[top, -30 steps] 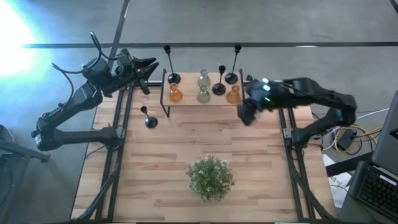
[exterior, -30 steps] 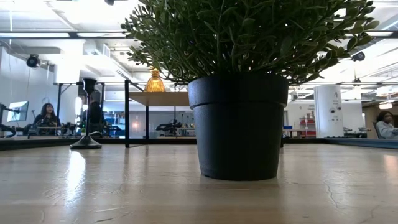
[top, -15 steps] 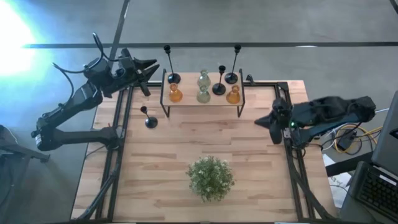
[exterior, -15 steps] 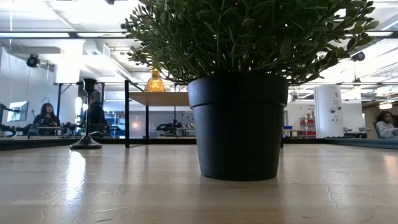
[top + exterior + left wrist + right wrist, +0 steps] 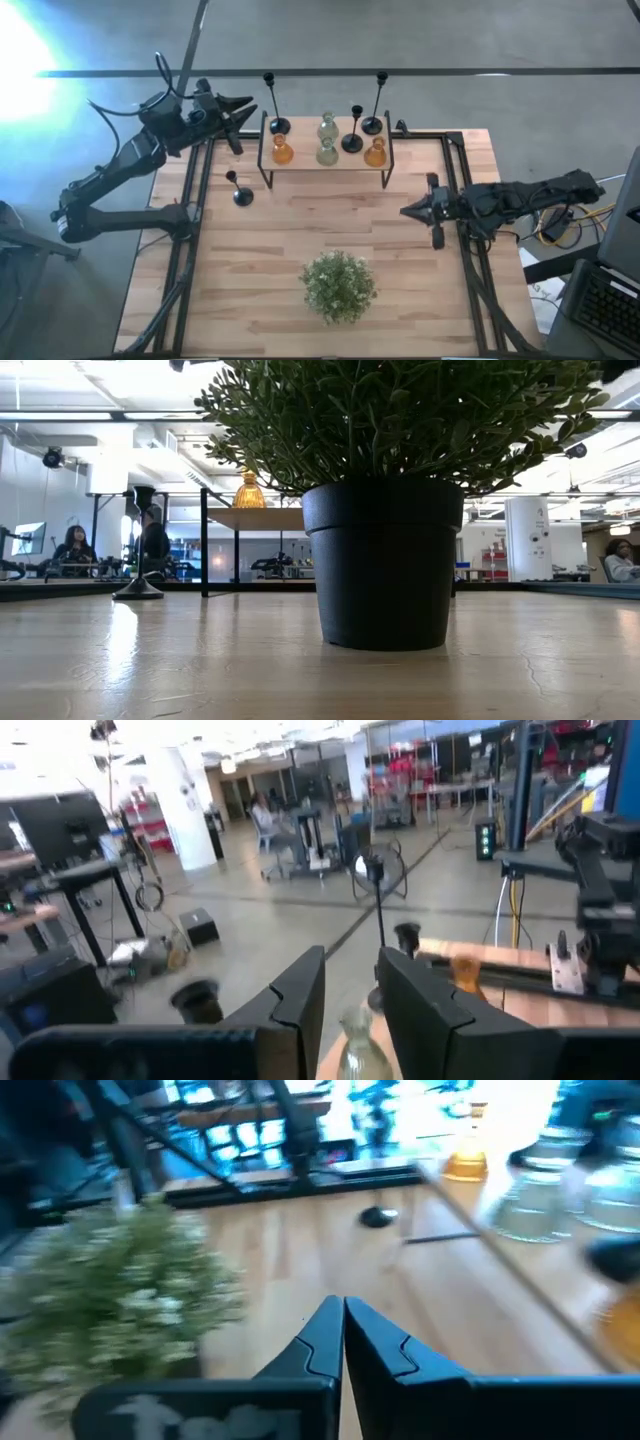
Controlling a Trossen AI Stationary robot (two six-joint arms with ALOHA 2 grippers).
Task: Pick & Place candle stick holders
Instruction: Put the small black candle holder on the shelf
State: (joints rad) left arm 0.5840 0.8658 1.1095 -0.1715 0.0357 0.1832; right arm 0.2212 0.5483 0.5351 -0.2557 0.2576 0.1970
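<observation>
No lettering, label, brand mark or number can be read anywhere in these views. The screens and signs in the room beyond the table are too blurred or too small to make out.

Seven holders (image 5: 327, 139) on rack (image 5: 325, 165); one black holder (image 5: 241, 193) beside.
</observation>
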